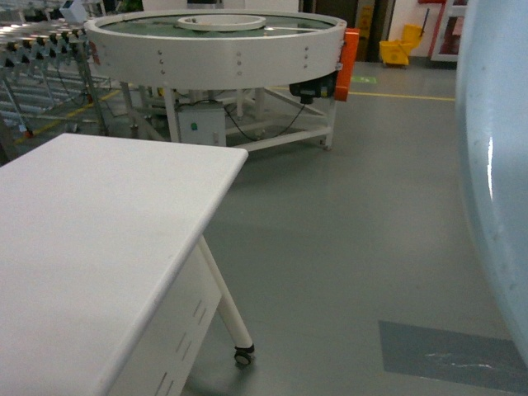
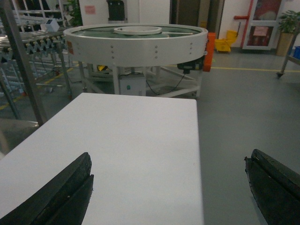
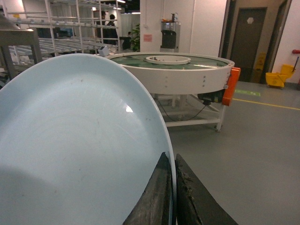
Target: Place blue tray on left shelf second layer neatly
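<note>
Right gripper (image 3: 172,197) pinches the rim of the pale sky-blue oval plastic tray (image 3: 79,150) – held on edge, off the white rectangular desk (image 1: 99,223). Left gripper (image 2: 168,187) spread wide over the desk's near end. Beyond: round white conveyor table (image 1: 219,41), yellow mop bucket (image 1: 399,49).

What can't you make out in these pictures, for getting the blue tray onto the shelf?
- Left shelf second layer: not identifiable in any view; only racks far off at the left edges.
- Blue tray: cut off by the frame in the right wrist view, and only a sliver shows at the head view's right edge.
- Right gripper: fingers pinch the tray rim; the rest is out of frame.
- Left gripper: fingers cut off at the rear by the frame, spread over the white table.
</note>
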Available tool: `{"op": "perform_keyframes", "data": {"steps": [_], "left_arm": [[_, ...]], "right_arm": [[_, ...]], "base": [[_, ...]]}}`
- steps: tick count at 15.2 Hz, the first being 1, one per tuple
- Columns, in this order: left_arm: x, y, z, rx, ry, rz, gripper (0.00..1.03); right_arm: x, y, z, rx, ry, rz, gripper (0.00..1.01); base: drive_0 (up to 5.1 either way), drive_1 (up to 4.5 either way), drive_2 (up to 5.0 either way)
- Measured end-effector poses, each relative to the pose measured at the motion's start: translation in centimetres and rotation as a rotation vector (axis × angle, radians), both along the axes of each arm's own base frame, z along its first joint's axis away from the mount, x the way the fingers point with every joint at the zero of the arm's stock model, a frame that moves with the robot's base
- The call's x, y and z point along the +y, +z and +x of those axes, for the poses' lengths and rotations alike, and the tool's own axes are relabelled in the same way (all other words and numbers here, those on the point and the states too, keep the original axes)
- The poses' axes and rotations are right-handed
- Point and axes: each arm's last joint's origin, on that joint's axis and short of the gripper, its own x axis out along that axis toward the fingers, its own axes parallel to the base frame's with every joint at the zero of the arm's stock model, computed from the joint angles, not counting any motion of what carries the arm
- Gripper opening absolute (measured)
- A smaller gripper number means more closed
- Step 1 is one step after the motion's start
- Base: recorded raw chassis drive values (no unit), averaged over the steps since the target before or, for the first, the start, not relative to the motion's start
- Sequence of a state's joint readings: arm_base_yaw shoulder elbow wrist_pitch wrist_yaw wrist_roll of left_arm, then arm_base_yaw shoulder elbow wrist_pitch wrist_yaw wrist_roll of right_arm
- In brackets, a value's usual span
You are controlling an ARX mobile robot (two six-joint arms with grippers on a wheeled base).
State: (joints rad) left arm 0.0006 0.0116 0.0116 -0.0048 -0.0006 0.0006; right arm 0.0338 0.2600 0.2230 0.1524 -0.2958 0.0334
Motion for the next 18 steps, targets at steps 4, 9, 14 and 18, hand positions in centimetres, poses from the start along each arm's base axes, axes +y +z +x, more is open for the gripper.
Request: {"op": "perform_keyframes", "data": {"steps": [4,9,14,18], "left_arm": [[0.00,0.01,0.00,-0.001,0.000,0.000,0.98],[-0.01,0.00,0.00,0.000,-0.002,0.000,0.98],[-0.02,0.01,0.00,-0.001,-0.002,0.000,0.98],[0.00,-0.01,0.00,0.001,0.000,0.000,0.98]], "right_arm": [[0.07,-0.08,0.01,0.004,0.009,-0.001,0.02],[0.06,-0.10,0.01,0.004,0.008,-0.001,0.02],[0.06,-0.05,0.00,0.001,0.006,-0.001,0.02],[0.06,-0.07,0.01,0.001,0.006,0.000,0.02]], "base": [[0.4,-0.20,-5.5],[1.2,0.48,-6.6],[2.4,1.74,-5.4],[2.7,2.16,-5.1]]}}
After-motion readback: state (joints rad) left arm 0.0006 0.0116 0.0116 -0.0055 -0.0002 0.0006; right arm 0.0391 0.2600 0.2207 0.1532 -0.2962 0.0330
